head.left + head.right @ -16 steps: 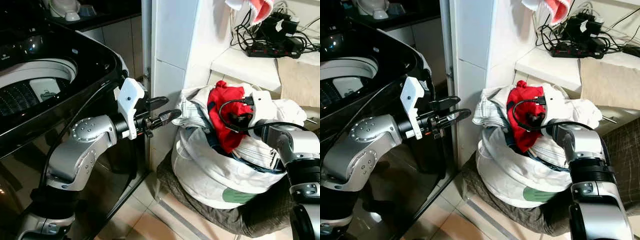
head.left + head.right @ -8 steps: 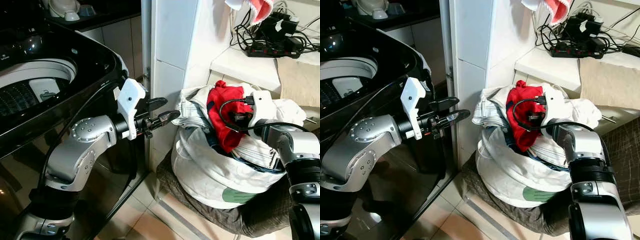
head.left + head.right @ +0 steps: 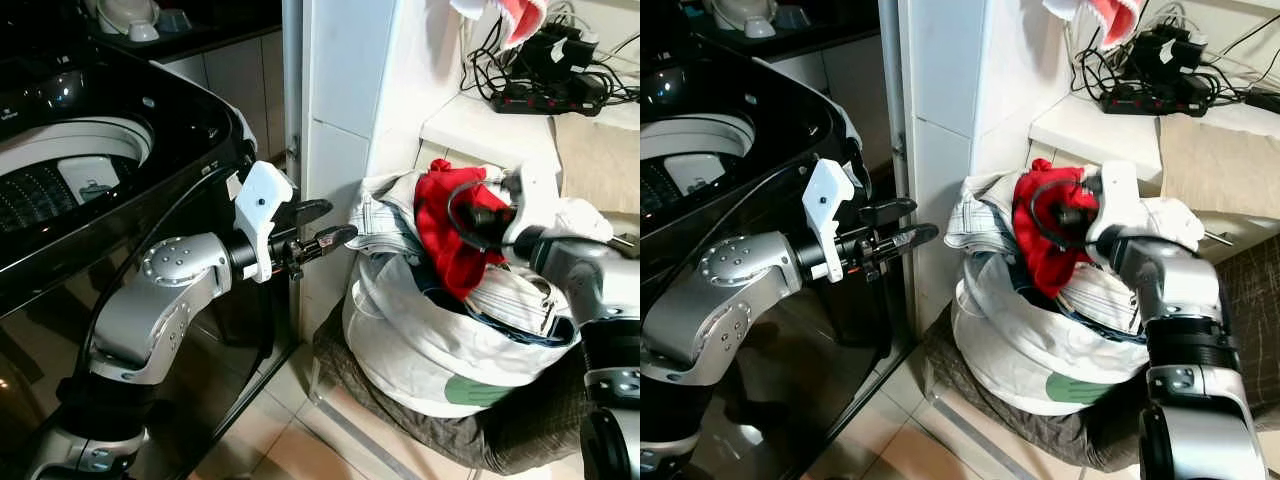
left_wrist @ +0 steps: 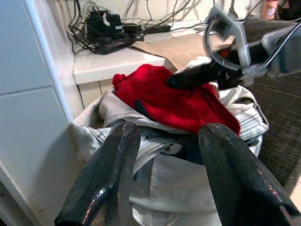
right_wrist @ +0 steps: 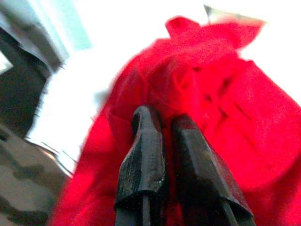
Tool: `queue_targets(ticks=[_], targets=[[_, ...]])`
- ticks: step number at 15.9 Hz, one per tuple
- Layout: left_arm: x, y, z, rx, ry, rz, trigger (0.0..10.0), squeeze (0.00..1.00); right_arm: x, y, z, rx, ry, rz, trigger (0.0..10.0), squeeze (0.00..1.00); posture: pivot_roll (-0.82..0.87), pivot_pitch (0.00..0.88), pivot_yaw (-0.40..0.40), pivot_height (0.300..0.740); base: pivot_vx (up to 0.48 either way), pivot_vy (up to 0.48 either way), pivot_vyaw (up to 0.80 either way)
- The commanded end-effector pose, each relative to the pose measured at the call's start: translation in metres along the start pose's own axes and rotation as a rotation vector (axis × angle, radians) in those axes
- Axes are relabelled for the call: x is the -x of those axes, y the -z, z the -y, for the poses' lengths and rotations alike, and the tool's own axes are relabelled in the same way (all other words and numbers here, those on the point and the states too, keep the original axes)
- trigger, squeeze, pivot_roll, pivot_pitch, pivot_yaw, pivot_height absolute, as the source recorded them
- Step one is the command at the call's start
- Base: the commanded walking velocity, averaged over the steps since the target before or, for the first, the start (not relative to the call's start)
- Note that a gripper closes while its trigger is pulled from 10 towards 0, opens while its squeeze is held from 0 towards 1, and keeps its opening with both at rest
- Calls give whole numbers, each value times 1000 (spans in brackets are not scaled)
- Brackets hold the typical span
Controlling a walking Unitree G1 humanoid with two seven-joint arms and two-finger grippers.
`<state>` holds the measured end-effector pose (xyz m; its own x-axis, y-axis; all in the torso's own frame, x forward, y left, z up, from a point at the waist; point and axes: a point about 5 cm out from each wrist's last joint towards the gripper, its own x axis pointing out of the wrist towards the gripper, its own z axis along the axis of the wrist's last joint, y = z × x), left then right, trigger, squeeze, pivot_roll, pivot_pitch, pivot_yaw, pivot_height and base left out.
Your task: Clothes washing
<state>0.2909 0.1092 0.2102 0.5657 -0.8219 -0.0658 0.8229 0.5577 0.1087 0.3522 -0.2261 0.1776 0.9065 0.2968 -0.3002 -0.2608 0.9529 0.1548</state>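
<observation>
Right wrist view: right tool clenched on red garment, left tool released.

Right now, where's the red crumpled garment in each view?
Left eye: red crumpled garment atop the white laundry bag, centre-right.
Right eye, centre, same bag.
Left wrist, centre, beyond the open left gripper.
Right wrist, pinched by the right gripper.
Shared landmark: the white bag.
</observation>
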Motion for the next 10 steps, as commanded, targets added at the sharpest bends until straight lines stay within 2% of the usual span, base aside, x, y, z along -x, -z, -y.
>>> queue_targets(ticks=[1, 4, 5, 6, 10], targets=[[-1, -7, -1, -32, -24, 24, 10000, 0, 11, -25, -3, -3, -46, 100, 0, 0, -14, 0, -27, 740, 0, 0, 0], [-5, -31, -14, -51, -129, 176, 10000, 0, 34, -79, -22, -50, -220, 309, 0, 0, -21, 0, -26, 740, 0, 0, 0], [-9, -53, -17, -27, -151, 312, 10000, 333, 46, -103, -39, -85, -357, 409, 0, 0, -27, 0, -26, 740, 0, 0, 0], [-12, -67, -16, -8, -136, 395, 10000, 1000, 54, -116, -51, -103, -450, 463, 0, 0, -30, 0, -28, 740, 0, 0, 0], [-26, -90, -5, 2, -57, 514, 10000, 1000, 67, -126, -77, -128, -646, 509, 0, 0, -29, 0, -35, 740, 0, 0, 0]])
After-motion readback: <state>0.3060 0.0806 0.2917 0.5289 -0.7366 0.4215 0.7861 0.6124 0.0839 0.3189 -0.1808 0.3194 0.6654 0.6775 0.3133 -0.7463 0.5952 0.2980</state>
